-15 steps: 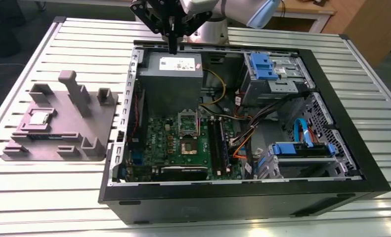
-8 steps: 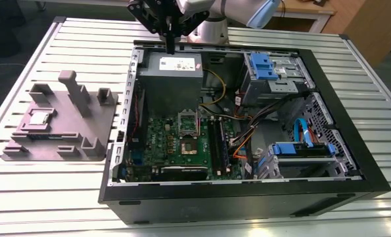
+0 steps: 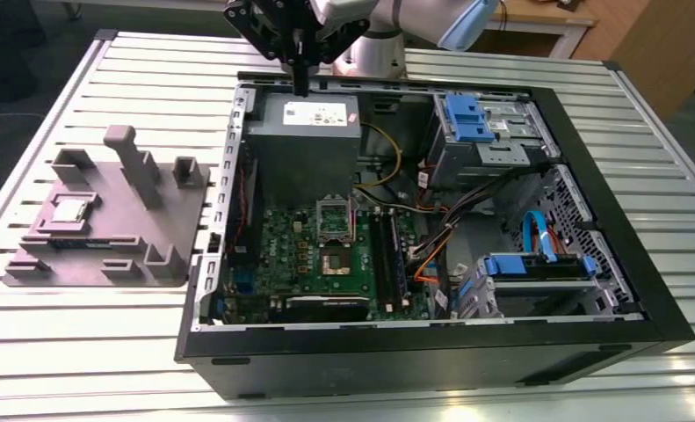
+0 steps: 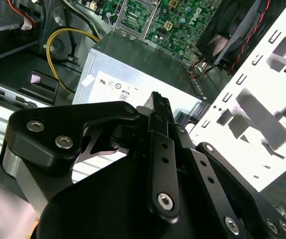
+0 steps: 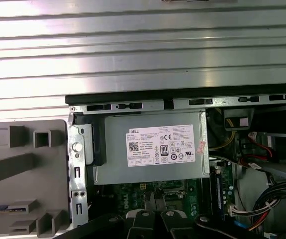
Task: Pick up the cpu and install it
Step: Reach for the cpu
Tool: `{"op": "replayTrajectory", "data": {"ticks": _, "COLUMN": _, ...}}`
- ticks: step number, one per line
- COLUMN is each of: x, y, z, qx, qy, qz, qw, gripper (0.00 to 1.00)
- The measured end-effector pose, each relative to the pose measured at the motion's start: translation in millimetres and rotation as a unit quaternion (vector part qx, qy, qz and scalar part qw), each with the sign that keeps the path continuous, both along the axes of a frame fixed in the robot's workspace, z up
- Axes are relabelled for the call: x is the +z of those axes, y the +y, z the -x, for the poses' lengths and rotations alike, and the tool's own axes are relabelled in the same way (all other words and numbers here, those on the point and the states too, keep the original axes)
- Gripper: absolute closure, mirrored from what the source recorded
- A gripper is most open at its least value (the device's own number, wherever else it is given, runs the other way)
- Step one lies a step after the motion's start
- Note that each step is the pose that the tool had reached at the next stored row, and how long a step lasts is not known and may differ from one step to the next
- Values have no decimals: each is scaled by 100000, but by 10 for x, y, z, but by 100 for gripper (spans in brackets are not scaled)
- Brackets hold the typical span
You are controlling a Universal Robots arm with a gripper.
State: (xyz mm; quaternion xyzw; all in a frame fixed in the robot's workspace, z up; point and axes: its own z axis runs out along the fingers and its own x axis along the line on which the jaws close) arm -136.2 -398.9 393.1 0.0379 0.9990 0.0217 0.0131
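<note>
- Slatted counter [image 3: 90, 352] bears everything.
- Open computer case [image 3: 441, 356] stands toward the exterior view's right.
- Grey fixture tray [image 3: 171, 220] lies beside it.
- Black gripper [image 3: 302, 85] hangs over the power supply [image 3: 302, 132], fingers clenched on nothing.
- Small cpu [image 3: 69, 211] rests on the tray, well apart from the gripper.

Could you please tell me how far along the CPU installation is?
Nothing looks done yet: the small square silvery-grey cpu lies on the grey plastic fixture tray, at the exterior view's left. The black gripper, shut and empty, hangs above the grey power supply box. Picking up and installing both remain; the socket on the green motherboard looks empty.
</note>
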Motion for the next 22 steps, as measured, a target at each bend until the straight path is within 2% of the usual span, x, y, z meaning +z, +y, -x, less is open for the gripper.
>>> {"op": "replayTrajectory", "data": {"ticks": 9, "x": 0, "y": 0, "z": 19, "qx": 0, "qy": 3, "qz": 1, "qw": 100000, "gripper": 90}}
{"op": "replayTrajectory", "data": {"ticks": 11, "x": 0, "y": 0, "z": 77, "qx": 2, "qy": 1, "qz": 2, "qw": 100000, "gripper": 90}}
{"op": "replayTrajectory", "data": {"ticks": 22, "x": 0, "y": 0, "z": 108, "qx": 2, "qy": 2, "qz": 1, "qw": 100000, "gripper": 90}}
